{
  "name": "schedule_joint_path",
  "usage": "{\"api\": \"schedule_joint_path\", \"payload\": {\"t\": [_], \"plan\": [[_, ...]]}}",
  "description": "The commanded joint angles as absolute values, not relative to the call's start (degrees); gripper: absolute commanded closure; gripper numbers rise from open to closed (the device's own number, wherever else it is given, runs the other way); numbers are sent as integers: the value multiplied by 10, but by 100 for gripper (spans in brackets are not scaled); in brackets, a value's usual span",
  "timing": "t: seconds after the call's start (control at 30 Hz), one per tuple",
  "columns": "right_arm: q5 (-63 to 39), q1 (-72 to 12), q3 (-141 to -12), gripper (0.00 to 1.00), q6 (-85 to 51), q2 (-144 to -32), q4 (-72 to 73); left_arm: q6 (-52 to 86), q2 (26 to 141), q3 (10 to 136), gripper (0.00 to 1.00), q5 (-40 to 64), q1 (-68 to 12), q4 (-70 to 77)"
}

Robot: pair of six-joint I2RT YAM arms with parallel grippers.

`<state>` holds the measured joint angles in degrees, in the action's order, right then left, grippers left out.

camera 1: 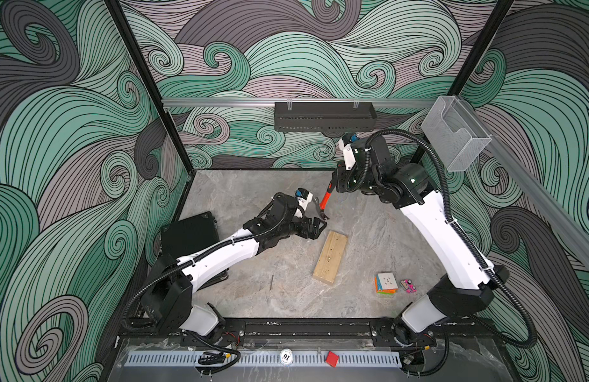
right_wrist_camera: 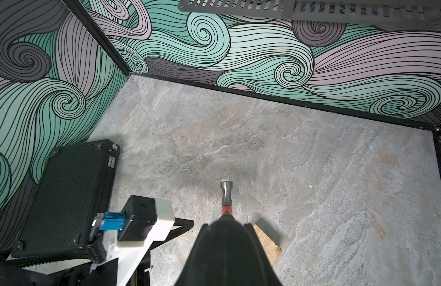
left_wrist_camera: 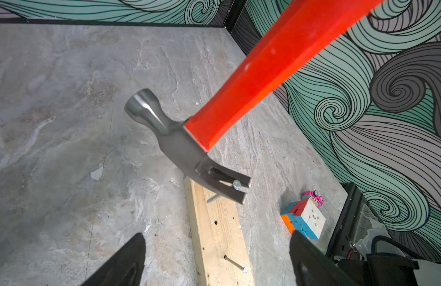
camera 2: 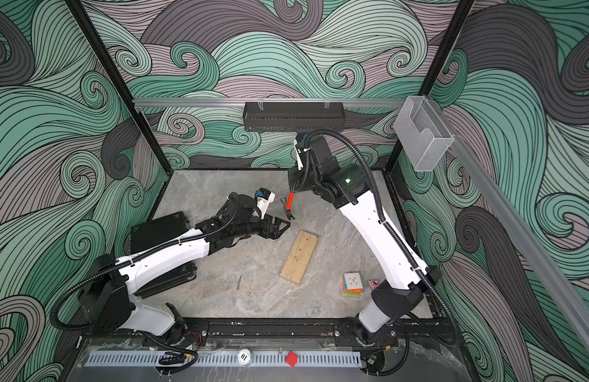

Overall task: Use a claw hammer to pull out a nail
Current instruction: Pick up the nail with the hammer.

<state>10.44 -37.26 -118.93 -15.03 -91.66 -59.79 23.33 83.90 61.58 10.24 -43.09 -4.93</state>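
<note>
My right gripper (camera 1: 335, 185) (right_wrist_camera: 226, 247) is shut on the black handle end of the claw hammer (camera 1: 325, 199) (camera 2: 290, 201), which hangs head-down above the table. In the left wrist view its grey head (left_wrist_camera: 174, 138) has a nail (left_wrist_camera: 236, 185) wedged in the forked claw, clear of the wooden block (left_wrist_camera: 214, 235) (camera 1: 330, 257). A second nail (left_wrist_camera: 235, 265) sticks up, tilted, from that block. My left gripper (camera 1: 321, 226) (left_wrist_camera: 217, 262) is open and holds nothing. It sits just beside and below the claw.
A black case (camera 1: 190, 233) lies under the left arm at the left wall. A colourful cube (camera 1: 385, 282) and a pink toy (camera 1: 408, 285) sit near the right arm's base. A loose nail (camera 1: 272, 282) lies on the table. A black shelf (camera 1: 324, 115) hangs on the back wall.
</note>
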Motion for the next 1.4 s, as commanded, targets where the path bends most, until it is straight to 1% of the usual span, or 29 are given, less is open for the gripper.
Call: {"api": "schedule_joint_path", "payload": {"t": [0.0,0.07,0.23,0.27,0.33,0.47,0.77,1.0,1.37], "plan": [[105,-369,-1216,97,-162,-906,-551,249,861,628,14,122,-428,-7],[104,-367,-1217,97,-164,-904,-551,257,873,628,15,127,-427,16],[107,-369,-1217,97,-167,-900,-546,265,900,640,22,148,-429,44],[107,-369,-1217,97,-167,-898,-544,266,904,642,24,150,-429,45],[106,-368,-1217,97,-169,-898,-542,266,910,646,32,156,-428,49],[104,-368,-1217,97,-172,-894,-538,259,923,658,37,159,-428,47],[110,-366,-1214,96,-177,-888,-534,265,929,664,54,167,-429,53],[105,-362,-1212,96,-181,-881,-528,271,935,668,61,171,-428,52],[106,-358,-1205,96,-183,-878,-527,277,937,681,78,182,-429,34]]}}
